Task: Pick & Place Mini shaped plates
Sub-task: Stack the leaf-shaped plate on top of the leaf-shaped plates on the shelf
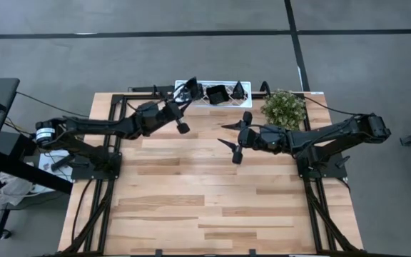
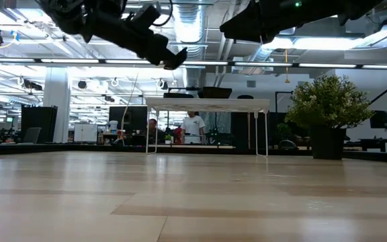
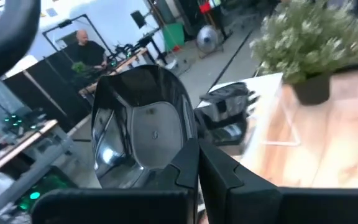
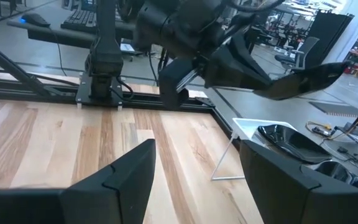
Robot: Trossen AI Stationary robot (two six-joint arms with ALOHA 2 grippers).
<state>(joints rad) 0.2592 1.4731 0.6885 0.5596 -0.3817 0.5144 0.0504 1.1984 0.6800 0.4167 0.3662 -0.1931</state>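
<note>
The left gripper (image 1: 186, 104) is clamped on the rim of a glossy black plate (image 3: 143, 126), holding it in the air over the left end of the white tray (image 1: 182, 85) at the table's (image 1: 212, 207) far edge. More black plates (image 1: 217, 93) sit in the tray. The right gripper (image 1: 235, 135), fingers spread and empty, hovers above the table just left of the plant (image 1: 284, 108). No brand, label or writing can be read on anything.
</note>
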